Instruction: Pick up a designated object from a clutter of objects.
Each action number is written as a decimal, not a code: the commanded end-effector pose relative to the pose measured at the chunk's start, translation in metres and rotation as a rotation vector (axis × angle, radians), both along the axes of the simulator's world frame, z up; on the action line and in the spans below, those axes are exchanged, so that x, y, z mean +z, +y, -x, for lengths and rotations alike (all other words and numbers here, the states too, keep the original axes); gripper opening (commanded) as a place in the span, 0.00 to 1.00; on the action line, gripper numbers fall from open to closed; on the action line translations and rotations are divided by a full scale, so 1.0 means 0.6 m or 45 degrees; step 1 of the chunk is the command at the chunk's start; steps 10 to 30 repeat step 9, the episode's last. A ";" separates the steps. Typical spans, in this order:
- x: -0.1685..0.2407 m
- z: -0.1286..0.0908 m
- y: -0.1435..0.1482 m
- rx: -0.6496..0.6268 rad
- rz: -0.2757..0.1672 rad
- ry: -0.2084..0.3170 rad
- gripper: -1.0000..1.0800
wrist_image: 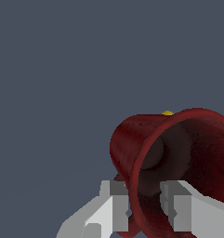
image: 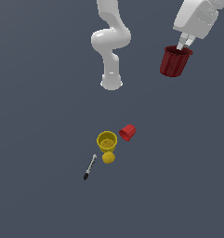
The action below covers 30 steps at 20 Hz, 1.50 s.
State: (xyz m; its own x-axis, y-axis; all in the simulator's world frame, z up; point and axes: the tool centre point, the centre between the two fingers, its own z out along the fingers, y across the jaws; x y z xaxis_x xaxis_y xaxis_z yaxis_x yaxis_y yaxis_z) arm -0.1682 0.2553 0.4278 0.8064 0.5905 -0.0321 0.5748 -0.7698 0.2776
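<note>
So you've got the dark red ribbed cup [image: 175,61] up off the table [image: 39,186], way out at about 1 o'clock from the pile in the exterior view; the gripper [image: 184,44] has its jaws clamped on the rim, one finger [wrist_image: 111,207] outside the wall and the other inside the dark mouth, which the wrist view shows clearly; the cup hangs roughly upright there, mouth up, just under the white hand.

The rest of the clutter sits well apart, near the middle of the table: yellow cup [image: 107,141] upright, small bright red cup [image: 127,132] tipped on its side just beside it at 2 o'clock, yellow ball [image: 108,158] touching or nearly touching the yellow cup at 6 o'clock, and the thin pen-like stick [image: 89,167] lying at 7 o'clock.

You've got plenty of bare grey table all around the lifted cup; the arm's base [image: 111,82] stands at 9 o'clock from it.
</note>
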 end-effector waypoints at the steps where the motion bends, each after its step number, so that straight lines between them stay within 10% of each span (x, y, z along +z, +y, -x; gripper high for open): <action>1: 0.019 0.004 0.000 -0.001 0.000 -0.003 0.00; 30: 0.033 0.004 0.000 -0.002 0.001 -0.004 0.00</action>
